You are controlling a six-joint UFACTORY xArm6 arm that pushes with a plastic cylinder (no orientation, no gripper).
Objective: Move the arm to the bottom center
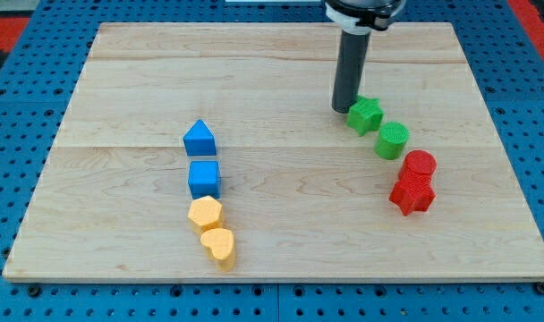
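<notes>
My tip rests on the wooden board in the upper right part of the view, just left of a green star-shaped block and close to touching it. A green cylinder lies just below and right of that block. A red cylinder and a red star-shaped block sit lower right. Left of centre runs a column: a blue triangular block, a blue cube, a yellow hexagon block and a yellow heart block.
The board lies on a blue pegboard surface. Red areas show at the view's top corners.
</notes>
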